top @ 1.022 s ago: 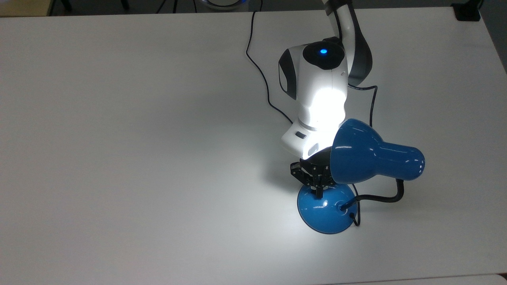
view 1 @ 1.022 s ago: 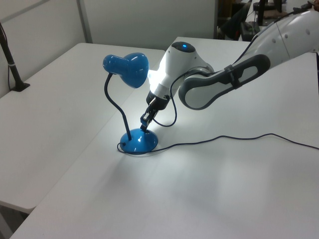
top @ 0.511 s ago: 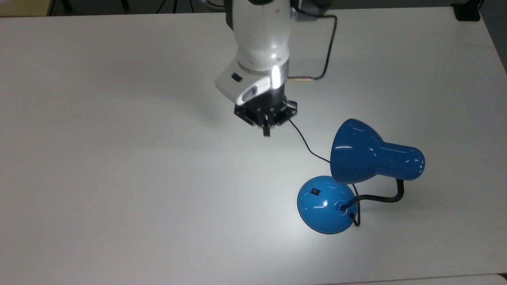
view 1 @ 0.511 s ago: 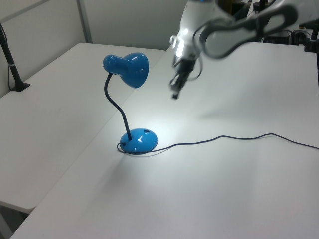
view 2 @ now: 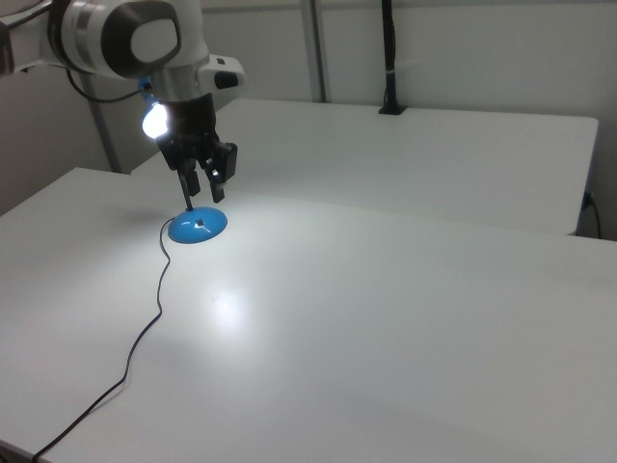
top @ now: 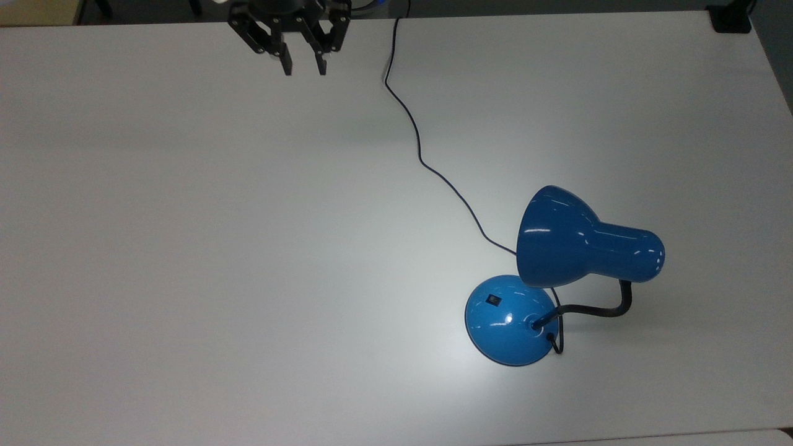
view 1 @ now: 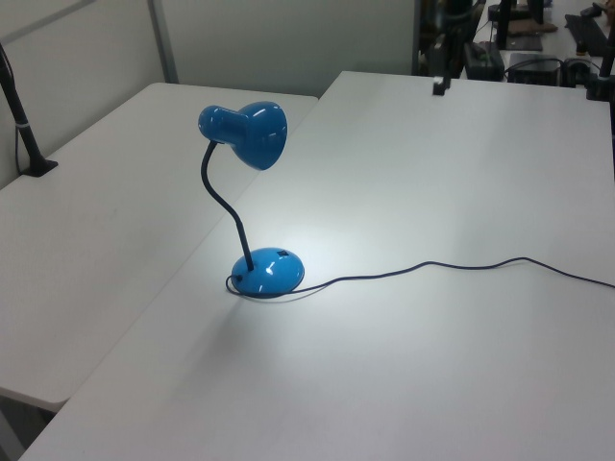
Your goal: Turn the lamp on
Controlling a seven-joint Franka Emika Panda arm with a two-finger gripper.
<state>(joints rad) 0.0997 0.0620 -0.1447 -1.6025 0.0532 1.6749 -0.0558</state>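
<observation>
The pincer [top: 303,62], its fingers apart and holding nothing, hangs at the tabletop's [top: 186,248] far edge in the top view, with the lit blue lamp [top: 511,319] well apart toward the top view's lower right.

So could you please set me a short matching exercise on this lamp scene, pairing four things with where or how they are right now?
Things:
1. shade
2. base
3. cord
4. tool

States:
A. trails across the table to its far edge in the top view
B. open, by the top view's upper edge, far from the lamp
C. held up on the gooseneck, casting a bright patch on the table
D. sits flat on the table, small black switch on top

Pairs: 1-C, 2-D, 3-A, 4-B
</observation>
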